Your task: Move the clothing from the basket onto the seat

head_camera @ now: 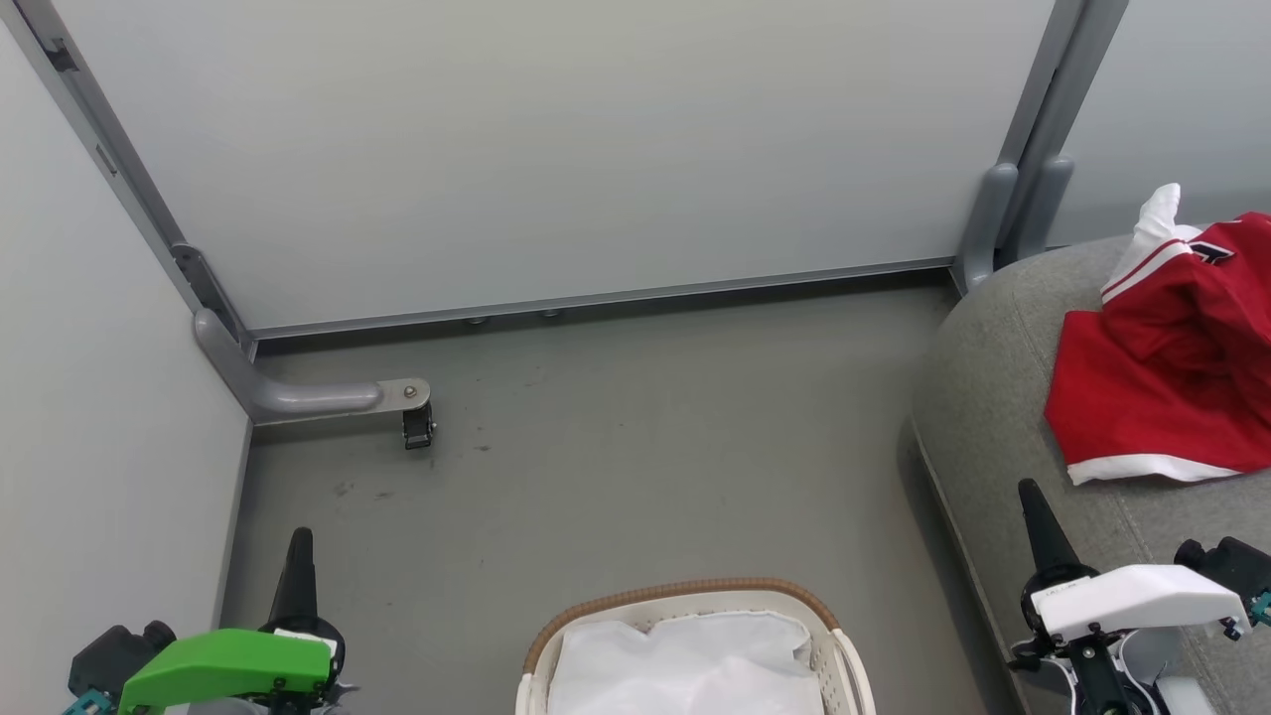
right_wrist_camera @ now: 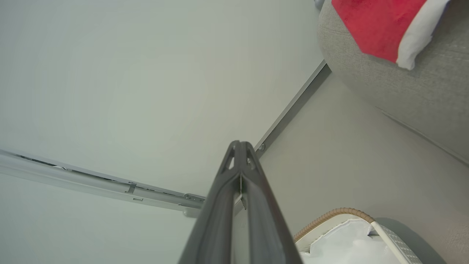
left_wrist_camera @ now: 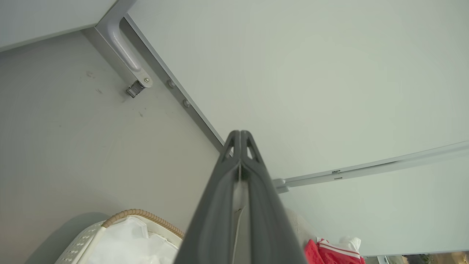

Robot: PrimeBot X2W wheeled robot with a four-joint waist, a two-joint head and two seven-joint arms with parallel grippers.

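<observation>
At the far left of the head view we see a pale wall panel (head_camera: 99, 397). From its corner a grey metal foot (head_camera: 298, 395) runs out over the floor (head_camera: 645, 437) and ends in a small black caster (head_camera: 418, 429). Below that, at the lower left, our left gripper (head_camera: 300, 556) points up the view from behind its green wrist cover (head_camera: 223, 663). In the left wrist view its two dark fingers (left_wrist_camera: 220, 198) lie pressed together along their length, with nothing held between them. The grey floor bears a few faint dark scuffs near the caster.

At the bottom middle stands the basket (head_camera: 685, 588), cream-white with perforated sides and a brown woven-look band along its rim. Crumpled white material (head_camera: 685, 655) sits inside it; we cannot tell whether it is a liner or cloth.

Right of the basket, our right gripper (head_camera: 1029, 501) rises from behind its white wrist cover (head_camera: 1142, 596), its tip showing against the seat's near edge. The right wrist view shows its jaws closed, finger against finger, holding nothing.

The seat (head_camera: 993, 397), a grey fabric cushion with a rounded corner, takes up the right side. The clothing (head_camera: 1162, 387) lies on the seat, well apart from the basket and apart from both grippers. It is a bright red garment in a loose heap, with a white band along its near hem, white striped trim and a white part standing up at its far end, and a small dark printed mark near the top.
</observation>
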